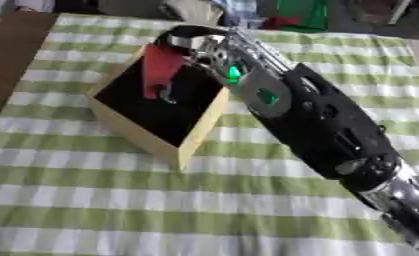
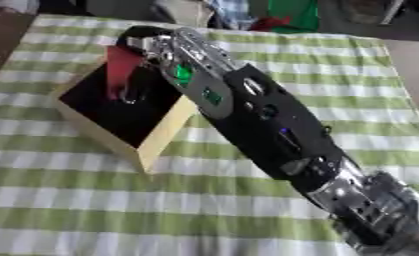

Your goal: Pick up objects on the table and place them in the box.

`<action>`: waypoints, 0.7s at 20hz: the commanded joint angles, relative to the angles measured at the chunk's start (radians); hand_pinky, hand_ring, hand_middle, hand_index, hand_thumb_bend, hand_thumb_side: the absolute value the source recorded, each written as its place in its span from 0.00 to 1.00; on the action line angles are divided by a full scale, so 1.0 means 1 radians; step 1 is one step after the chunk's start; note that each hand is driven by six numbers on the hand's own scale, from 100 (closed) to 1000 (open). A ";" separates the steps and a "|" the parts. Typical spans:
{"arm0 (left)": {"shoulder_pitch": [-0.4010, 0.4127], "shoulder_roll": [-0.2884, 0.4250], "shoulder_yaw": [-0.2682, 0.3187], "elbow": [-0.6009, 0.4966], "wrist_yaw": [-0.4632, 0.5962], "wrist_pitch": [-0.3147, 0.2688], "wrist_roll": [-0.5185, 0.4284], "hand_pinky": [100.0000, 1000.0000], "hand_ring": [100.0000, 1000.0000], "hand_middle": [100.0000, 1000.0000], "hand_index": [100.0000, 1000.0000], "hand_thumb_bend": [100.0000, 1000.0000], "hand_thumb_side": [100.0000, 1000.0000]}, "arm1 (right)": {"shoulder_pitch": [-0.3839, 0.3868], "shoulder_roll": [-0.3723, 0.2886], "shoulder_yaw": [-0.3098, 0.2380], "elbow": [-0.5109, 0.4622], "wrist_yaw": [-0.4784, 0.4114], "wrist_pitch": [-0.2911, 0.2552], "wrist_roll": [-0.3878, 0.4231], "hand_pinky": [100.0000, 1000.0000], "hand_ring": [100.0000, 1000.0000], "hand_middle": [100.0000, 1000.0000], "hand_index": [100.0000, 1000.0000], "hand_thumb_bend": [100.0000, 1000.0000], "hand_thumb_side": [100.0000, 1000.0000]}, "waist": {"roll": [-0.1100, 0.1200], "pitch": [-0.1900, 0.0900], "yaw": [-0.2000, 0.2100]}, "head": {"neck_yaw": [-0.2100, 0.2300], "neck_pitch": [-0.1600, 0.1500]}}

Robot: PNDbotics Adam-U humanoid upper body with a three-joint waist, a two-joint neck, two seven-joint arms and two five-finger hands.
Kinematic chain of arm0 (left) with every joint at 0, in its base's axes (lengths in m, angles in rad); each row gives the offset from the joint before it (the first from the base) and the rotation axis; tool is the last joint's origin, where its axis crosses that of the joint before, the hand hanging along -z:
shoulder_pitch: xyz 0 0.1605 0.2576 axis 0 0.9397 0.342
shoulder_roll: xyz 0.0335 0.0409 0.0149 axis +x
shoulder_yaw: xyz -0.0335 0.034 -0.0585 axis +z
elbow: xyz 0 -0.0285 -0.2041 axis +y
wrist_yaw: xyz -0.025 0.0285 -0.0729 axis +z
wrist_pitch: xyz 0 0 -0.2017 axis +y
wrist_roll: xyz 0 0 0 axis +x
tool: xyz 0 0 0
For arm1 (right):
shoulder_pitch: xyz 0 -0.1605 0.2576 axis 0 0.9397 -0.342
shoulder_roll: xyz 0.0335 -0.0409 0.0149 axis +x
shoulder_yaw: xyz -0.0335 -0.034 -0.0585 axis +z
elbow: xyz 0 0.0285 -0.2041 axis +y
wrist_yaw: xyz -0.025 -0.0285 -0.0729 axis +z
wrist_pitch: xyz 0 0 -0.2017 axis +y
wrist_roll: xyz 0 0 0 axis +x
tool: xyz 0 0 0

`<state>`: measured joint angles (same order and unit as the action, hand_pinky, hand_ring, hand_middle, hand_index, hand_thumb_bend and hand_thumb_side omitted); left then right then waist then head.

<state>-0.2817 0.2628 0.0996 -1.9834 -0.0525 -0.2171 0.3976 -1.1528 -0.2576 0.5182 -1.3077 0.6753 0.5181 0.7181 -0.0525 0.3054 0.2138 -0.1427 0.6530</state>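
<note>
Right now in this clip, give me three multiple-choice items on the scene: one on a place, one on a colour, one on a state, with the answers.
1. Where is the red object?
A. flat on the cloth in front of the box
B. over the box's open top, at the right hand
C. at the table's near edge

2. What colours is the tablecloth?
A. green and white checks
B. plain blue
C. red and black stripes

3. How is the box?
A. closed with a lid
B. lying upside down
C. open at the top, dark inside

Answers: 1 B, the red piece hangs at the right hand above the box's dark inside. 2 A, green and white bands cross all over the cloth. 3 C, the black interior shows between pale walls.
</note>
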 commanded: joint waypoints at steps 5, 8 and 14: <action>-0.012 0.009 0.000 -0.017 0.003 0.000 -0.005 1.00 0.45 0.41 0.61 0.14 0.00 | -0.031 -0.018 -0.005 -0.029 0.044 0.009 0.089 1.00 1.00 0.94 1.00 0.09 0.09 | 0.004 -0.018 -0.003 | 0.003 -0.006; -0.013 0.009 0.000 -0.017 0.003 0.001 -0.006 1.00 0.45 0.41 0.61 0.14 0.00 | -0.036 -0.022 0.000 -0.029 0.087 -0.023 0.091 1.00 1.00 0.96 1.00 0.17 0.22 | 0.002 -0.019 -0.004 | 0.004 -0.008; -0.010 0.010 0.002 -0.017 0.001 0.002 -0.004 1.00 0.46 0.41 0.61 0.15 0.00 | -0.032 -0.027 -0.005 -0.031 0.160 -0.082 0.118 1.00 1.00 0.98 1.00 0.28 0.34 | 0.002 -0.024 -0.010 | 0.008 -0.006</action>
<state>-0.2820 0.2628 0.0974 -1.9834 -0.0525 -0.2149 0.3954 -1.1624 -0.2627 0.5241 -1.3174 0.8160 0.4266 0.8095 -0.0574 0.3046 0.2037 -0.1380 0.6529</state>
